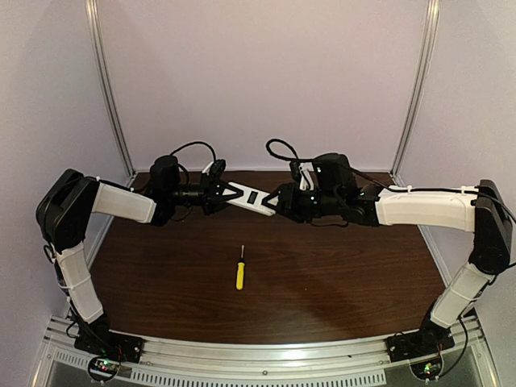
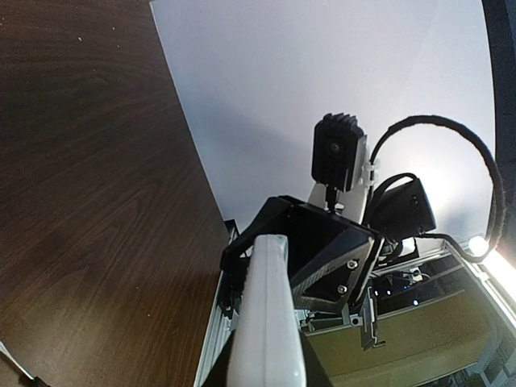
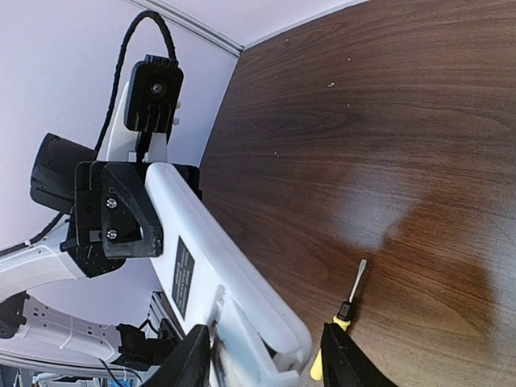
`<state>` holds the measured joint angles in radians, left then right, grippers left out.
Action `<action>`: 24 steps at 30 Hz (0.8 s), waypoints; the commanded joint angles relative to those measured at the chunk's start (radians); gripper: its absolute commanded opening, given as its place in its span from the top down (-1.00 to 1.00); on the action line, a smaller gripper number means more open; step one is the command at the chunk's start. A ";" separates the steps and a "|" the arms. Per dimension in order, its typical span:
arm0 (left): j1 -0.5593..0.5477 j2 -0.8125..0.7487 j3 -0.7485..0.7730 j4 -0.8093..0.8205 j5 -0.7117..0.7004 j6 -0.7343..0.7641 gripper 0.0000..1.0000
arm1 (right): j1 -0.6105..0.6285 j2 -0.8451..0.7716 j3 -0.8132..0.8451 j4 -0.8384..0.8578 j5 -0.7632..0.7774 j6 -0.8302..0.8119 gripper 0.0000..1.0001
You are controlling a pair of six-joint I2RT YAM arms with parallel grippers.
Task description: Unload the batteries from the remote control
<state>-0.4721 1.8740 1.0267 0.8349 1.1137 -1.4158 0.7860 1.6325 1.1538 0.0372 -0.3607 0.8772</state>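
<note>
Plainly, your left gripper (image 1: 228, 193) is clamped on the remote control (image 1: 250, 198) in mid-air. Your right gripper (image 1: 275, 208) straddles its other end, tightness unclear. The dark label (image 3: 184, 278) is there, its print unreadable.

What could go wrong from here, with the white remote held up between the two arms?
The flat white rectangular remote control hangs above the dark wooden table, firmly clamped only at one end, by the left hand; it might twist or drop.
The right hand straddles the other end with a gap beside one finger, so closing off-centre may knock it loose.
</note>
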 commanded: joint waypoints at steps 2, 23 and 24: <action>0.003 -0.032 0.029 0.054 0.006 -0.008 1.00 | 0.003 -0.005 0.006 -0.083 0.034 -0.022 0.08; 0.003 -0.032 0.032 0.052 0.011 -0.009 1.00 | 0.002 -0.026 -0.012 -0.092 0.034 -0.049 0.16; 0.003 -0.032 0.032 0.053 0.011 -0.009 1.00 | 0.003 -0.022 -0.010 -0.078 0.025 -0.044 0.12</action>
<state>-0.4721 1.8740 1.0267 0.8139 1.1130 -1.4166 0.7879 1.5978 1.1587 -0.0490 -0.3206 0.8219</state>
